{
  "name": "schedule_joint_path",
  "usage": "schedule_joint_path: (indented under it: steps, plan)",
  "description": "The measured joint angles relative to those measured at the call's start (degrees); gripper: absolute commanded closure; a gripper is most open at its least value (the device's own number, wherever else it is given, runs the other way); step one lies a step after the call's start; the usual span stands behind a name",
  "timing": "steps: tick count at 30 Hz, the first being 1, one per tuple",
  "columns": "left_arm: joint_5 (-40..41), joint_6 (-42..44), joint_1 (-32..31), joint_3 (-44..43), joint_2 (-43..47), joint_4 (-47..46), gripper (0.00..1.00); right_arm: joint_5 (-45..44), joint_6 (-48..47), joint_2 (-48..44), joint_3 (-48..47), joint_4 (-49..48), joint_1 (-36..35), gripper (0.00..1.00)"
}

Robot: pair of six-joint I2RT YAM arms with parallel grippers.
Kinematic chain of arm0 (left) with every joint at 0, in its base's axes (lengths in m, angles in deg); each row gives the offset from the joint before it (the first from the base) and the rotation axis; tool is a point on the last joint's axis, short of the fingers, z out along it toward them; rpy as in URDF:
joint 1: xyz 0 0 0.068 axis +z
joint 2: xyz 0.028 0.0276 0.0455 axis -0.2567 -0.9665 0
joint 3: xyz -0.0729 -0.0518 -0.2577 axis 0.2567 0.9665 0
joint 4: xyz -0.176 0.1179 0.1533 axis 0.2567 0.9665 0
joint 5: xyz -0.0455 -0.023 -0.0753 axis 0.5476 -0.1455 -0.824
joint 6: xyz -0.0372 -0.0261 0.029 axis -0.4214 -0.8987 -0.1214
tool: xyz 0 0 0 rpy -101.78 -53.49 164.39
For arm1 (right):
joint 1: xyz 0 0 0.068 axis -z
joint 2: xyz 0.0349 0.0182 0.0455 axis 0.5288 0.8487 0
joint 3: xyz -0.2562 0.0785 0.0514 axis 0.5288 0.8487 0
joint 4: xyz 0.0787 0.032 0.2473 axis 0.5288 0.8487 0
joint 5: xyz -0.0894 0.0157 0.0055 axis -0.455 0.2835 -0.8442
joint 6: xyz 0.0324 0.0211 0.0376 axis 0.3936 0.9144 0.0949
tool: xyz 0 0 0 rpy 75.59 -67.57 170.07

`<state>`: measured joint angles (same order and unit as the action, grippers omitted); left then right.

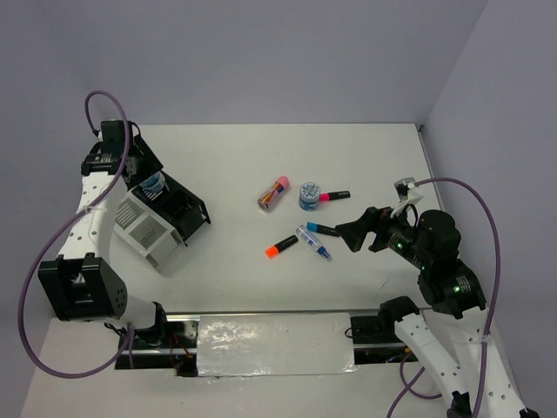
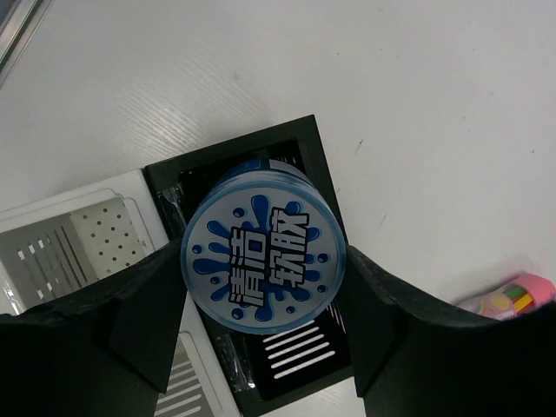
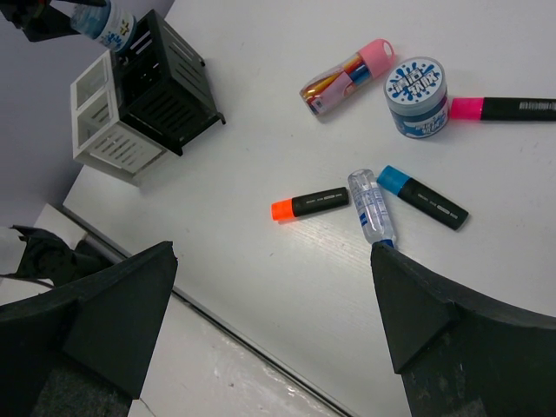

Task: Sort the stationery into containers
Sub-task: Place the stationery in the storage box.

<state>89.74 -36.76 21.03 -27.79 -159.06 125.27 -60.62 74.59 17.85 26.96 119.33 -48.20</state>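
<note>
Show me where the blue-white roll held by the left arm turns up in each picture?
Top external: far left, the roll above the black box.
Left wrist: centre, between the fingers, over the black box.
Right wrist: top-left corner, by the black box.
Shared landmark: the black box.

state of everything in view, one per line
left gripper: shut on held roll
held roll: gripped, above organizer
right gripper: open, empty
second roll: standing on table
pink-capped tube: lying, capped
orange marker: capped, lying
blue marker: capped, lying
pink marker: capped, lying
clear tube: lying flat
</note>
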Motion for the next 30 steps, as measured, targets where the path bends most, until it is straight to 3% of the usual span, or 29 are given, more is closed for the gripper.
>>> schedule_joint_path:
  steps: [8,20,25,28,29,30]
  plan:
    - [-0.68,-0.02,1.33,0.68,-1.44,-0.87,1.00,0.07,-0.02,-0.11,0.07,-0.02,0.00,0.00]
    - [-1.62,0.02,1.33,1.60,-2.58,-1.07,0.83,0.04,-0.02,-0.13,0.07,-0.02,0.00,0.00]
    - [-1.70,0.07,1.33,1.66,-3.78,-1.05,0.69,0.07,-0.02,-0.13,0.07,-0.02,0.00,0.00]
    - [-2.10,0.15,1.33,1.66,-4.74,-1.05,0.52,0.07,-0.02,-0.13,0.07,-0.02,0.00,0.00]
    - [-2.23,0.17,1.33,1.66,-5.16,-1.05,0.39,0.07,-0.02,-0.13,0.07,-0.02,0.00,0.00]
    - [-2.38,0.17,1.33,1.66,-5.55,-1.05,0.32,0.07,-0.02,-0.13,0.07,-0.02,0.00,0.00]
